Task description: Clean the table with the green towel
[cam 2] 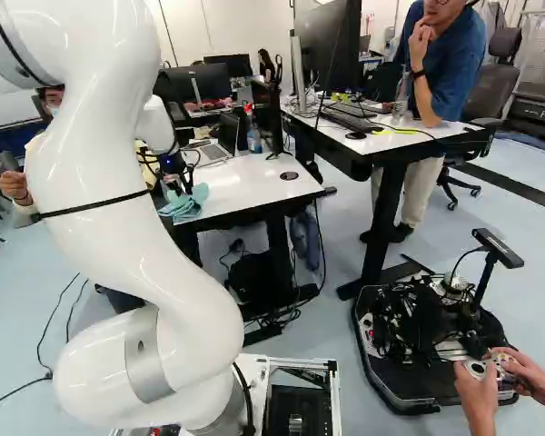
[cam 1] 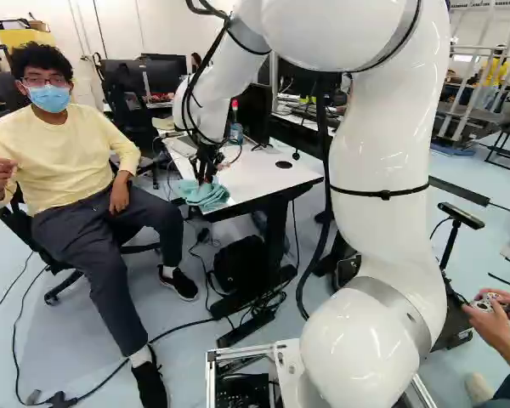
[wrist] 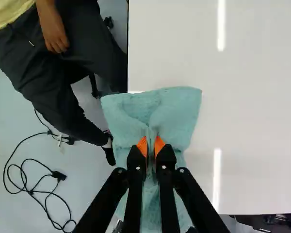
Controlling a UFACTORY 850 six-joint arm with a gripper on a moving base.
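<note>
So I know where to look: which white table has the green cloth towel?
The white table nearest the black claw; the other white table, holding a black keyboard, has none.

Bright, even light here, folks, washing over the pale floor (cam 2: 27, 300)! And look at the glare on the desk (wrist: 266, 102): two narrow white streaks in the wrist view, bright as mirrored strip lamps, one beyond the towel (wrist: 179, 111), the other beside it. Soft shading sits in the cloth's folds. Over to the arm (cam 1: 382, 136), glossy white, small hot glints on its curves, gentle grey shade along its sides. Under the desk, it's only light shadow!
</note>
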